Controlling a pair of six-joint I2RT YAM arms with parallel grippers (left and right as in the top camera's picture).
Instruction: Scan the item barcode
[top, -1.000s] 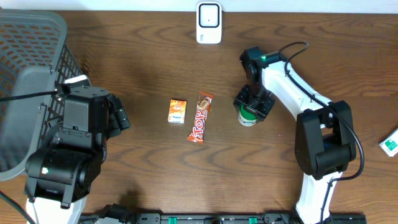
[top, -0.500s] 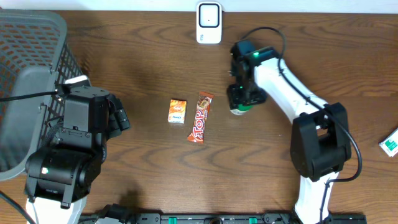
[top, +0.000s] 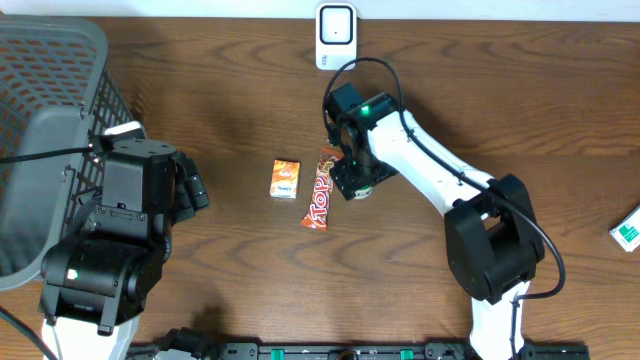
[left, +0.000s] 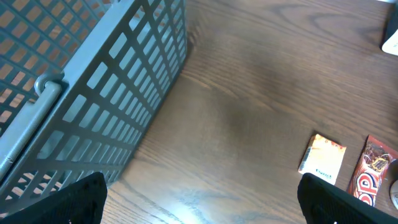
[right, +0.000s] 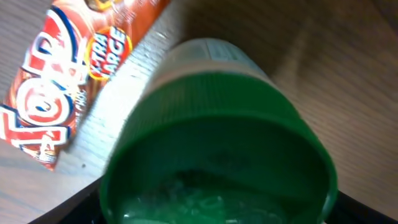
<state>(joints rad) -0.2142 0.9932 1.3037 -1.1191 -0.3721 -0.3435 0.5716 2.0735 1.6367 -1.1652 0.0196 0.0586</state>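
Observation:
A bottle with a green cap sits in my right gripper, just right of the top end of a red Top candy bar. In the right wrist view the green cap fills the space between the dark fingers, which are opening on both sides; the candy bar lies to its left. A small orange box lies left of the bar. The white scanner stands at the table's far edge. My left gripper hangs open over bare wood beside the basket.
A grey mesh basket fills the far left, its wall close to my left gripper. A small white and green box lies at the right edge. The orange box and candy bar show in the left wrist view.
My right gripper has carried the green-capped bottle leftwards, from the right of the table to right beside the candy bar. The left arm has not moved.

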